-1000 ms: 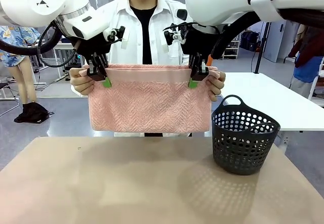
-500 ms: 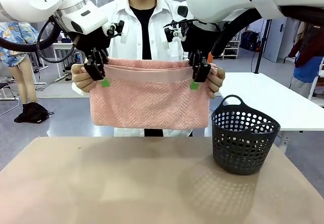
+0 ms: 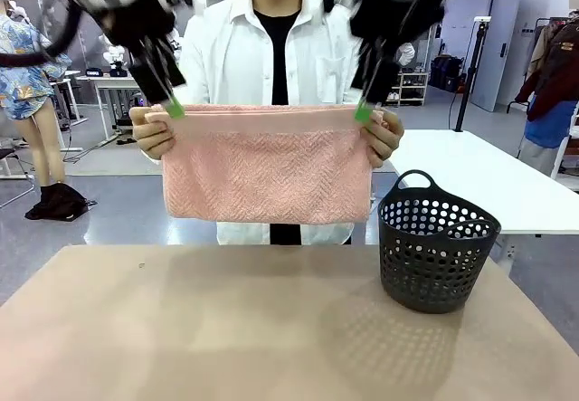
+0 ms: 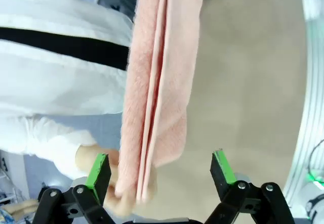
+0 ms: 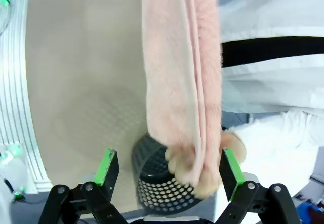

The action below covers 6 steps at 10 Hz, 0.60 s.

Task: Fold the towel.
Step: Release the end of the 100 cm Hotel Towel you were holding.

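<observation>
The salmon-pink towel (image 3: 268,173) hangs in the air above the far edge of the tan counter (image 3: 226,329), folded over so that its layered top edge runs level and a plain smooth band lies just under that edge. A person in a white shirt (image 3: 231,52) stands behind it and pinches the two upper corners, one hand (image 3: 150,135) on the robot's left and the other hand (image 3: 387,135) on its right. The left end effector (image 3: 172,104), blurred, sits just above the left corner; in its wrist view its green-padded fingers (image 4: 98,169) stand wide apart, with the towel's edge between them and no pad pressed on the cloth. The right end effector (image 3: 364,109), also blurred, is just above the right corner, its fingers (image 5: 230,171) likewise spread wide on either side of the towel and of the person's fingertips. A dark perforated laundry basket (image 3: 436,254) stands on the counter to the right, below and just beside the towel's right end.
</observation>
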Available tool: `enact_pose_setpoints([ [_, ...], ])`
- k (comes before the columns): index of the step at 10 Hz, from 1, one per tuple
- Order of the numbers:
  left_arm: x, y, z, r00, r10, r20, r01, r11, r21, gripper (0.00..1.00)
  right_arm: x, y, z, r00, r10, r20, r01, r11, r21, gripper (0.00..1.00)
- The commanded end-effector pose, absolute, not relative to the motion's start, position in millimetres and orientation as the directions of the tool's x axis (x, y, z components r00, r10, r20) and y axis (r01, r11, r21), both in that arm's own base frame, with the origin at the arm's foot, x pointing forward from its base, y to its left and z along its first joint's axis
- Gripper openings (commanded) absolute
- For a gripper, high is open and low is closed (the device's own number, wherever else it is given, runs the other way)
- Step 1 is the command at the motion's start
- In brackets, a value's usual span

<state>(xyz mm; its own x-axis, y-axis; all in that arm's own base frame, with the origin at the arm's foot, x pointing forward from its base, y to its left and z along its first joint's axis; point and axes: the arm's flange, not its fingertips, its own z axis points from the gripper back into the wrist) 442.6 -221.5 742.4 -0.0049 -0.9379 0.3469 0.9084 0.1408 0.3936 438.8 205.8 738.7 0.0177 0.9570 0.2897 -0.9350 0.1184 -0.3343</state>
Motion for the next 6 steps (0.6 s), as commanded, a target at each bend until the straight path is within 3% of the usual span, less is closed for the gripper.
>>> enact_pose_setpoints([
  [1,427.5,-182.7,786.2,0.164,-0.880,0.446,0.921,0.299,0.250,1.00,428.7,154.4,779.2,0.196,0.886,0.419,-0.922,0.312,-0.228,1.00],
  [3,405.8,-117.3,821.3,0.376,-0.784,0.494,0.829,0.523,0.197,1.00,414.1,82.1,801.8,0.359,0.758,0.544,-0.861,0.494,-0.121,1.00],
  [6,360.1,-32.3,854.7,0.607,-0.573,0.551,0.550,0.803,0.228,1.00,361.2,6.2,825.0,0.489,0.578,0.654,-0.686,0.717,-0.120,1.00],
])
